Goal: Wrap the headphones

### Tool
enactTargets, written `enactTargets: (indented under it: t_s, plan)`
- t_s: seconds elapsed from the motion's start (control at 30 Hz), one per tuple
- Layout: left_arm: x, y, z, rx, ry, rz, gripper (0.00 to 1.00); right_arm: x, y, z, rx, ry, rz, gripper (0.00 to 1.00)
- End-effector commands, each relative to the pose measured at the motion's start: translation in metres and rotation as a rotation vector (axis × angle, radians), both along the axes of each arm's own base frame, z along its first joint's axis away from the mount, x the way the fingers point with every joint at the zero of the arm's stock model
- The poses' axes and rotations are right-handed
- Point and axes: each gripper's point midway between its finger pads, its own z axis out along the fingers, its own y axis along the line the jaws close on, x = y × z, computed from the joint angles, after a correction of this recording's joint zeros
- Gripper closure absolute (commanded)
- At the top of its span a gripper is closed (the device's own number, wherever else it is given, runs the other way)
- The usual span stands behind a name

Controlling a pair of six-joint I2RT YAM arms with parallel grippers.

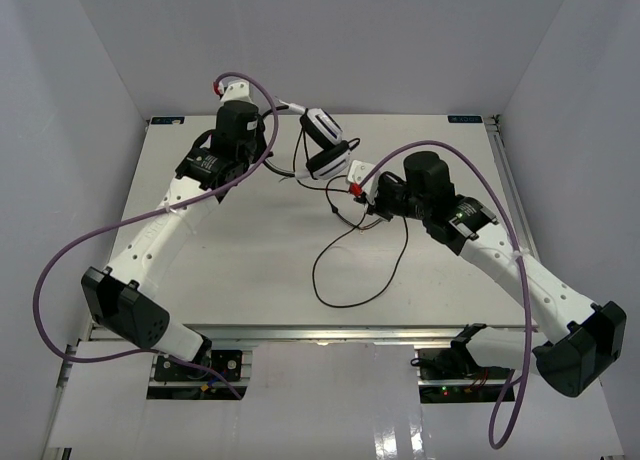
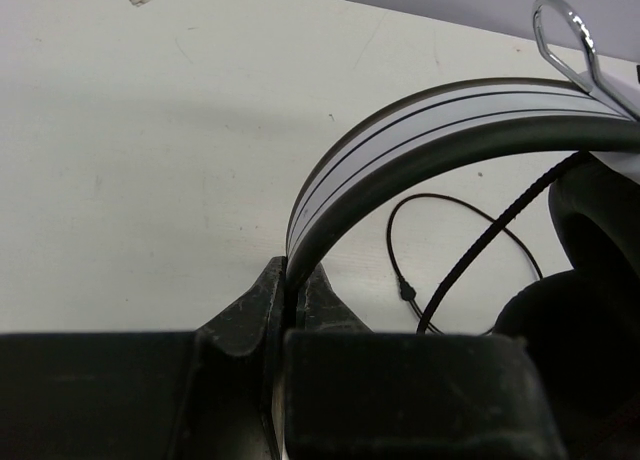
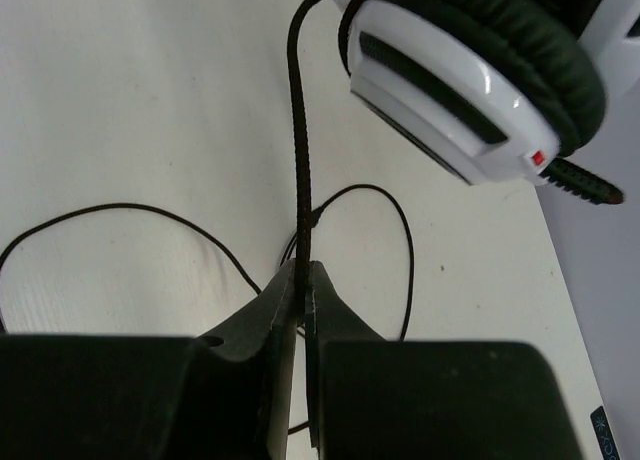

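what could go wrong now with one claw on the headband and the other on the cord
1. The left claw pinches only the thin headband edge; it could twist or slip out once the wrap pulls.
2. The right claw holds the cord straight toward the ear cup; a hard pull may strain where it joins.
3. Spare cord lies in loose loops on the table and may tangle.

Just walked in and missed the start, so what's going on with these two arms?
Two robot arms are handling a pair of headphones near the far edge of the table. The left gripper is shut on the headband, holding them. The right gripper pinches the dark cord close to an ear cup. The rest of the cord lies in loose loops on the table; none looks wound around the headphones yet.
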Motion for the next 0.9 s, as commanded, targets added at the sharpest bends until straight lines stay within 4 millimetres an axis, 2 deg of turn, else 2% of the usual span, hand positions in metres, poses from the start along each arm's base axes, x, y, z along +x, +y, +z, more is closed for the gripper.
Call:
enactTargets:
  t_s: [0.0,0.2,0.27,0.37,0.5,0.67,0.77,0.87]
  plan:
    - [-0.006,0.002,0.071,-0.130,-0.191,-0.012,1.00,-0.001,0.003,0.003,-0.043,-0.026,0.037,0.92]
    - [-0.004,0.006,0.064,-0.102,-0.177,0.001,1.00,-0.014,0.011,0.008,-0.022,-0.025,0.114,0.92]
    - [-0.003,0.006,0.064,-0.132,-0.176,0.006,1.00,-0.026,0.018,0.003,0.002,0.018,0.168,0.92]
    - [-0.002,0.004,0.070,-0.146,-0.185,-0.005,1.00,-0.025,0.018,-0.001,0.002,0.026,0.159,0.92]
    - [0.003,0.014,0.066,-0.065,-0.180,0.021,1.00,-0.028,0.015,0.016,0.021,-0.010,0.166,0.92]
    - [0.009,0.026,0.034,0.044,-0.124,0.056,1.00,-0.024,0.009,0.041,0.015,-0.081,0.146,0.92]
    - [0.011,0.025,0.018,0.067,-0.093,0.047,1.00,-0.012,0.004,0.052,-0.009,-0.138,0.098,0.92]
    - [0.015,0.015,-0.001,0.103,-0.044,-0.012,1.00,0.003,0.004,0.063,-0.037,-0.204,0.055,0.92]
